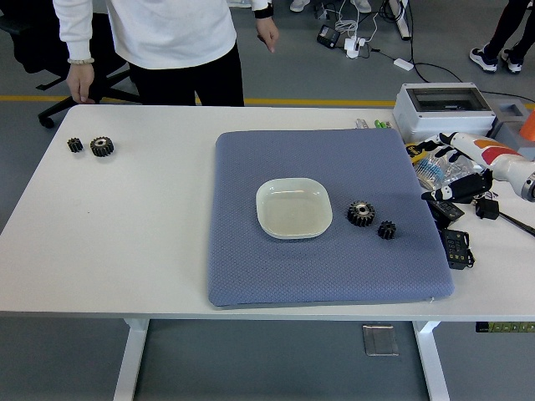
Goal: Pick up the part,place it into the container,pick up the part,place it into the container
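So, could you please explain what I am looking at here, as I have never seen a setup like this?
This is one view from a camera on a humanoid robot's head, looking down over a white table. Its right hand reaches in from the right, fingers spread, holding nothing; the left arm is out of view. On a blue mat sit a pale empty dish and two black gears. Two more gears lie far left. A person stands behind the table.

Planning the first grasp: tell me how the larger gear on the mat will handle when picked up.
The larger gear lies flat on the mat, so it probably won't roll. It looks like dark metal, likely stiff and heavy for its size. Its teeth should give the fingers purchase, though its low profile may make pinching awkward. The right hand is open, apart from it.
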Controlling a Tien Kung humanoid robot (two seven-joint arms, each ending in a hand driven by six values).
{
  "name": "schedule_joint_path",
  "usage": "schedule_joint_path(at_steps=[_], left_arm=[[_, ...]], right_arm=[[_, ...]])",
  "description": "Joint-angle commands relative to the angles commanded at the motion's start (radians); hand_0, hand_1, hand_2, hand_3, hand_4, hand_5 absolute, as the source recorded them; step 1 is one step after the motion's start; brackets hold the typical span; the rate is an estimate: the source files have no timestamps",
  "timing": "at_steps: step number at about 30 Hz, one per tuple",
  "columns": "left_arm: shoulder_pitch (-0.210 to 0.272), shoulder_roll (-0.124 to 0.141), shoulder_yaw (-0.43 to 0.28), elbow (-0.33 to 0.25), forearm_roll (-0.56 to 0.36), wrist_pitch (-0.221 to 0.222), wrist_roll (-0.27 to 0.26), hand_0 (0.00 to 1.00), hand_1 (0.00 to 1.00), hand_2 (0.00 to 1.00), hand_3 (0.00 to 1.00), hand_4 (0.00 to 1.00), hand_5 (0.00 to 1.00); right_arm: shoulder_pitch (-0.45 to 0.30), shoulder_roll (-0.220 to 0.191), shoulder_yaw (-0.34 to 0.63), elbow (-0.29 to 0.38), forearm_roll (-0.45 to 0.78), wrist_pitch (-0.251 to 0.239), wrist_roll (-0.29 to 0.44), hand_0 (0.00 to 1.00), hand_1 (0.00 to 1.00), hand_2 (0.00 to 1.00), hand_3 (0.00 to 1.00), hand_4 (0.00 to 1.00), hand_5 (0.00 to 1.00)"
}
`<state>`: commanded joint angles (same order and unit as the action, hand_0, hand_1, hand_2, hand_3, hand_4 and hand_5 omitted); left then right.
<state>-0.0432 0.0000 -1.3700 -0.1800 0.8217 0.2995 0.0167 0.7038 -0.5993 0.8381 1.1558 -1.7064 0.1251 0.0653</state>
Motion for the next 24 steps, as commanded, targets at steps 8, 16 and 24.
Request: schedule_joint_path(at_steps=[8, 16, 24], left_arm=[[0.002, 0.000, 0.001, 0.000, 0.002, 0.003, 0.003, 0.684, 0.683, 0.765, 0.654, 0.746, 0.665], [-0.001, 0.000, 0.007, 0.000, 0.001, 0.006, 0.003, 0.683, 0.679, 0.763, 0.656, 0.745, 0.661], [-0.008, 0.000, 0.010, 0.000, -0.003, 0.009, 0.001, 0.684, 0.672, 0.763, 0.656, 0.747, 0.660]], right_arm=[[0.066, 0.024, -0.163, -0.023, -0.017, 0.011, 0.020, 0.509, 0.609, 0.671, 0.597, 0.998, 0.225], [0.089, 0.058, -0.255, -0.066, -0.011, -0.036, 0.065, 0.507, 0.589, 0.650, 0.521, 0.998, 0.209], [0.104, 0.097, -0.303, -0.135, -0.007, -0.080, 0.098, 0.444, 0.547, 0.588, 0.503, 0.952, 0.175]])
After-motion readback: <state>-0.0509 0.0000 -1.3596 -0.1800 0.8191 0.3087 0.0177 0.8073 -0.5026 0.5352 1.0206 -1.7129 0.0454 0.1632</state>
